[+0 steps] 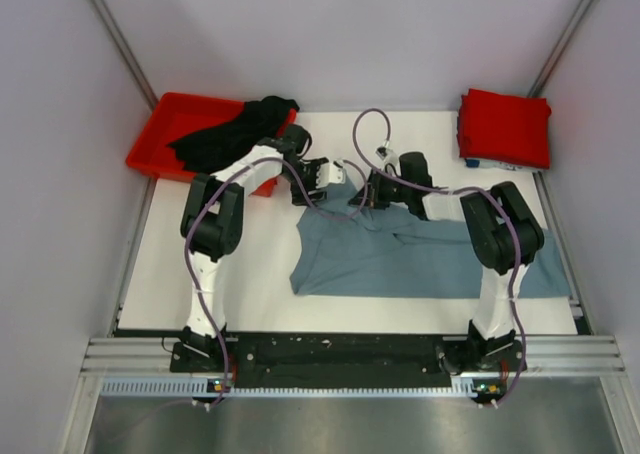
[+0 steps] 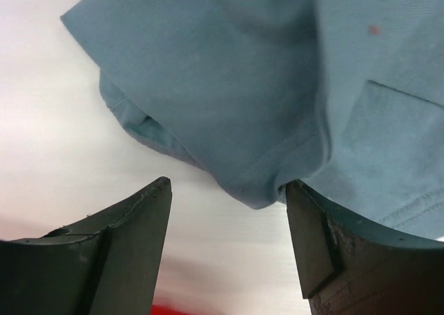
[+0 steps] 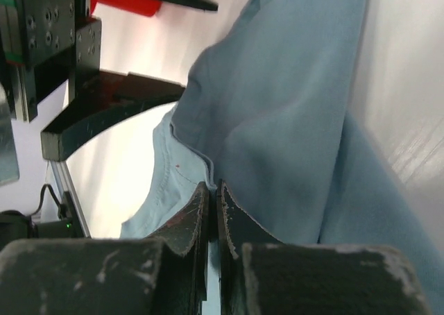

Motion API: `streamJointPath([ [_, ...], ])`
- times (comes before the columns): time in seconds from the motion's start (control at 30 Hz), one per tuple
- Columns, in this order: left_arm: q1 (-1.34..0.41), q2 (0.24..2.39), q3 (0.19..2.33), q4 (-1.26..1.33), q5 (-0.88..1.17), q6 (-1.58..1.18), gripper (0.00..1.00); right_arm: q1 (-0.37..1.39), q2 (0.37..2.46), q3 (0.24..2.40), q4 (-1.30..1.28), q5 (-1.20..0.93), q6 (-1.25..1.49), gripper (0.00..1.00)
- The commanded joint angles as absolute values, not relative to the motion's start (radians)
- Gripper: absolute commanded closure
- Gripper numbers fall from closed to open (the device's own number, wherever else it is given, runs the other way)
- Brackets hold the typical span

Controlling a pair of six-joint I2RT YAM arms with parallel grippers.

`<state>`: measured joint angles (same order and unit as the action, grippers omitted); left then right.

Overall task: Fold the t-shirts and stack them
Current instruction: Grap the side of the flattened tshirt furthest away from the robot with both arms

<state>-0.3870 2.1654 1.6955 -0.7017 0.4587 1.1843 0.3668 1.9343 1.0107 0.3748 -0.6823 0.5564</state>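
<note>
A grey-blue t-shirt lies spread on the white table, with its far edge bunched up between the two grippers. My right gripper is shut, pinching a seamed edge of this shirt at its fingertips. My left gripper stands open just left of it. In the left wrist view a fold of the shirt hangs to the gap between the fingertips, against the right finger. A red t-shirt lies folded at the back right. A black t-shirt sits heaped in the bin.
A red plastic bin stands at the back left corner, partly off the table edge. Purple cables loop above both arms near the table's middle. White walls close in on the table's left, right and back. The left gripper's open fingers show in the right wrist view.
</note>
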Motion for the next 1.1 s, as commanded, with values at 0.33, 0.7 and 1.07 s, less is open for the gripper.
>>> streamJointPath([
  [0.33,-0.406,2.207,1.816,-0.859,0.515,1.236,0.35,0.324,1.98,1.124,0.43,-0.683,0.635,1.0],
  [0.7,-0.423,2.238,1.861,-0.91,0.494,1.221,0.79,0.322,1.964,1.124,0.411,-0.683,0.617,1.0],
  [1.07,-0.422,2.082,1.868,-0.962,0.387,1.072,1.0,0.324,1.908,1.128,0.286,-0.787,0.491,1.0],
])
